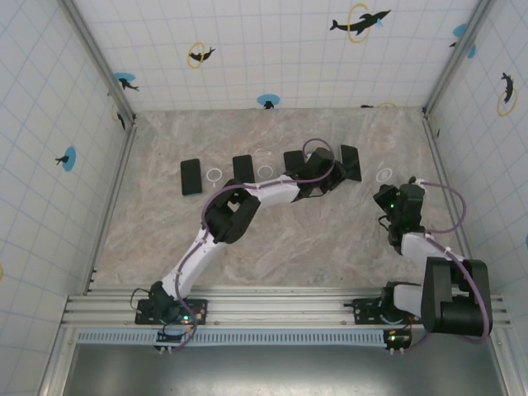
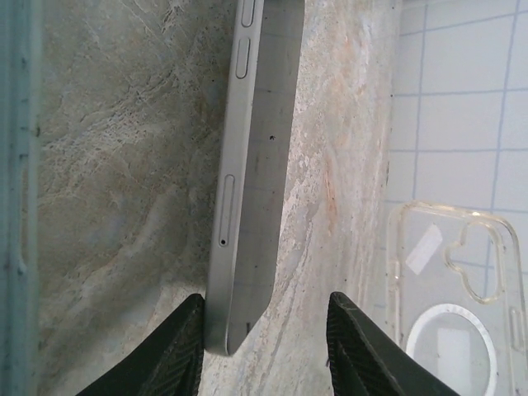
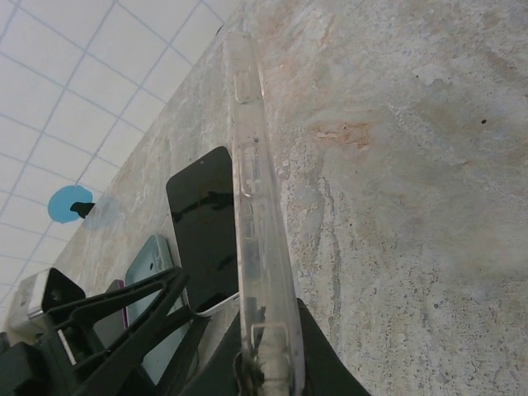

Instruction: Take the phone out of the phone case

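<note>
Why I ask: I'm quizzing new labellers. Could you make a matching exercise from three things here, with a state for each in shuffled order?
1. edge-on slim silver phone
2. clear plastic case with a white ring
3. edge-on clear plastic case

a. clamped in the shut right claw
b. lying flat on the marbled table
c. between the fingers of the open left claw

Pairs: 1-c; 2-b; 3-a

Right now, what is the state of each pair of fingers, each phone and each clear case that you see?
left fingers: open, phone between them.
phone: bare, seen edge-on, not clamped.
right fingers: shut on held clear case.
held clear case: empty, seen edge-on.
clear case by the wall: empty, lying flat.
second phone: lying flat, screen dark.
</note>
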